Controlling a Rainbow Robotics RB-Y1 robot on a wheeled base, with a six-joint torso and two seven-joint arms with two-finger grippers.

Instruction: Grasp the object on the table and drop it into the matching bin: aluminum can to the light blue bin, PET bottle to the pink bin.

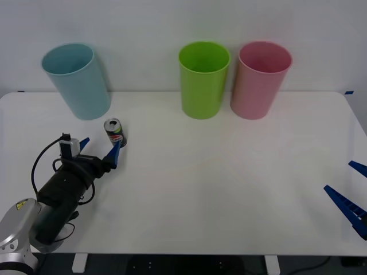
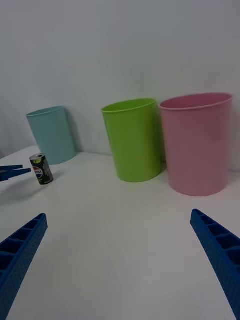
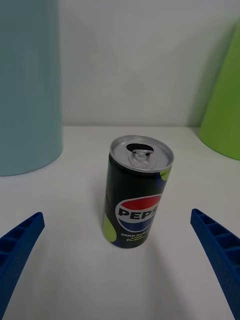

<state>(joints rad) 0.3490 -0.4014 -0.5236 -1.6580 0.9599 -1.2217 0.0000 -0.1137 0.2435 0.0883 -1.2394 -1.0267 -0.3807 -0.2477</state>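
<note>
One step is in hand: your approach to grasp. Nearest you, the left hand [image 1: 98,150] is spread open just short of the aluminum can [image 1: 114,132], which stands upright on the tabletop [image 1: 218,183], untouched. Next, ease forward until the fingers flank the can, then close. Just beyond the can stands the light blue bin [image 1: 77,80]; your right hand [image 1: 350,197] waits open, well apart from the can

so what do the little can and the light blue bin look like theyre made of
The can looks like aluminum: bare silver top with pull tab, glossy printed sides. The light blue bin seems to be plastic: one even pastel colour, smooth matte wall, thin rim, though the look alone can't confirm it.
</note>
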